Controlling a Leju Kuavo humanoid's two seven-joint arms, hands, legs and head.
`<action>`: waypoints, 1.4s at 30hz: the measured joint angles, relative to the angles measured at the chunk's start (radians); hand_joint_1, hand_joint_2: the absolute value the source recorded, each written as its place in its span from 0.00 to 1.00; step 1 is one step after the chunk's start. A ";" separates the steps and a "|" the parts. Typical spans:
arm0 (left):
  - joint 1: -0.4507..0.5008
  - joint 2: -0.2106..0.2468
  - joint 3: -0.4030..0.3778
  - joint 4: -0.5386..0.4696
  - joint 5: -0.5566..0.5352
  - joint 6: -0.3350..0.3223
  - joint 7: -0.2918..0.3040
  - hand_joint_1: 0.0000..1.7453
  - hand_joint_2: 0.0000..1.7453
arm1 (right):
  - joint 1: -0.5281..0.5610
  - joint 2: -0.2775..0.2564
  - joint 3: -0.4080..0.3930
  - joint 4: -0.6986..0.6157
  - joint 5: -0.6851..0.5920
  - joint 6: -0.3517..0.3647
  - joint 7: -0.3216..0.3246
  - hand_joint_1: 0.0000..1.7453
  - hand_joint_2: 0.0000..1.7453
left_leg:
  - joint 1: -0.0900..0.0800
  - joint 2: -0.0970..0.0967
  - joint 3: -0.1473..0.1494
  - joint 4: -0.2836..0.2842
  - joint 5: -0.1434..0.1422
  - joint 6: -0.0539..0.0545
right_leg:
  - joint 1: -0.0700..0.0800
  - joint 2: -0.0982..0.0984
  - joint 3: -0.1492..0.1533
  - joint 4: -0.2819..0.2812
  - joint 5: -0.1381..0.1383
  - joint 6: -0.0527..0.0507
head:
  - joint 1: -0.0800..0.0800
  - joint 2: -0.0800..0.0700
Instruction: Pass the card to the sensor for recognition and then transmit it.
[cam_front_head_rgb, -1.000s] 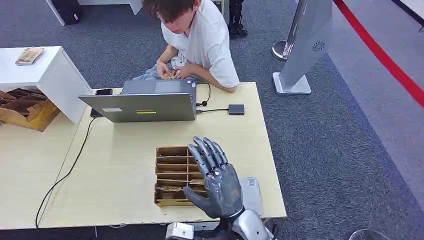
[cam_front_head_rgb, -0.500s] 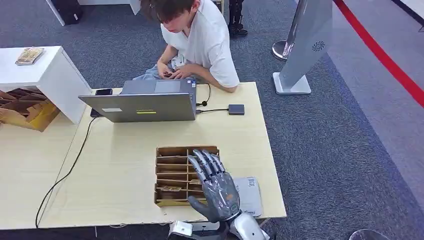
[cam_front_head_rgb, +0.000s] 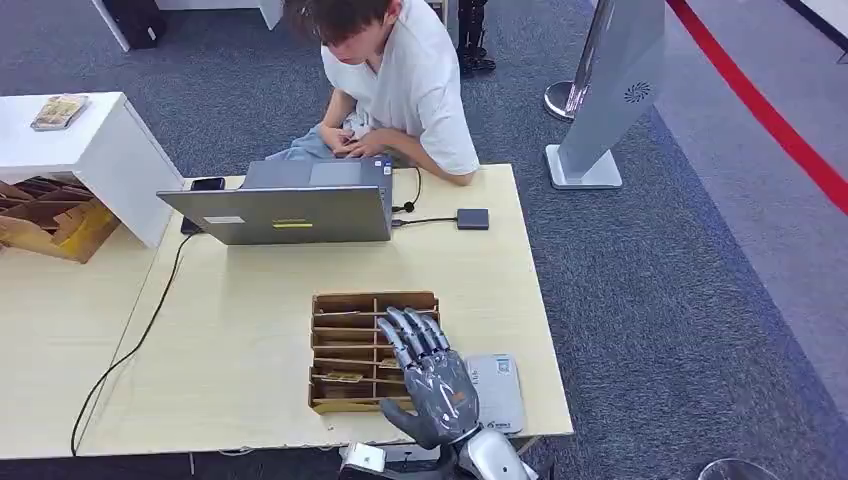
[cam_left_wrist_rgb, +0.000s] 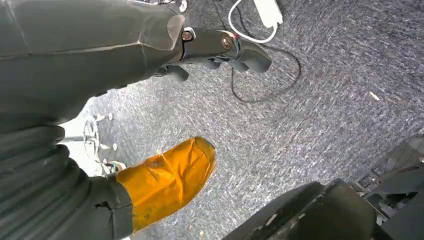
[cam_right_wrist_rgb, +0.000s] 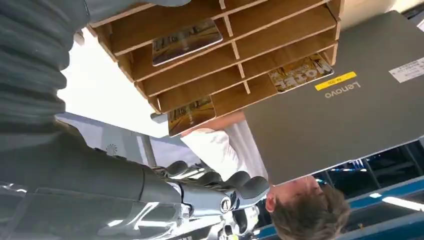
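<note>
A wooden slotted card holder (cam_front_head_rgb: 345, 330) lies on the table near its front edge, with a card (cam_front_head_rgb: 341, 377) in one near slot. My right hand (cam_front_head_rgb: 430, 375) hovers over the holder's right side, fingers spread and straight, holding nothing. A flat grey card sensor (cam_front_head_rgb: 497, 392) lies just right of that hand. The right wrist view shows the holder (cam_right_wrist_rgb: 240, 45) with cards (cam_right_wrist_rgb: 187, 40) in several slots, and my fingers (cam_right_wrist_rgb: 220, 192) apart beside it. My left hand (cam_left_wrist_rgb: 225, 47) hangs over the carpet with nothing in it.
A person (cam_front_head_rgb: 400, 70) sits at the far side behind a grey laptop (cam_front_head_rgb: 290, 212), its cable trailing off the left. A small dark box (cam_front_head_rgb: 473, 218) and a phone (cam_front_head_rgb: 208, 184) flank the laptop. A white stand (cam_front_head_rgb: 100, 150) is at the left and a grey kiosk (cam_front_head_rgb: 610, 100) at the back right.
My right hand has sunk and drawn back toward the table's front edge, uncovering more of the holder's far slots and of the grey sensor. The person's hands shifted slightly.
</note>
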 joint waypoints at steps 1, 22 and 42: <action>0.000 0.000 0.000 0.000 0.000 0.000 0.000 0.00 1.00 | 0.000 0.000 0.000 0.000 0.000 0.000 0.000 0.02 1.00 | 0.000 0.000 0.000 0.000 0.000 0.000 | 0.000 0.000 0.000 0.000 0.000 0.000 | 0.000 0.000; -0.001 0.000 0.000 0.000 -0.006 -0.003 0.000 0.00 1.00 | 0.000 0.000 -0.003 0.007 -0.006 0.006 0.005 0.30 1.00 | 0.000 0.000 0.000 0.000 0.000 0.000 | 0.000 0.000 0.000 0.000 0.000 0.000 | 0.000 0.000; -0.012 0.000 -0.003 0.000 -0.012 -0.012 0.000 0.00 1.00 | -0.006 0.016 -0.037 0.047 -0.009 0.021 0.040 0.35 1.00 | 0.000 0.000 0.000 0.000 0.000 0.000 | 0.000 0.000 0.000 0.000 0.000 0.000 | 0.000 0.000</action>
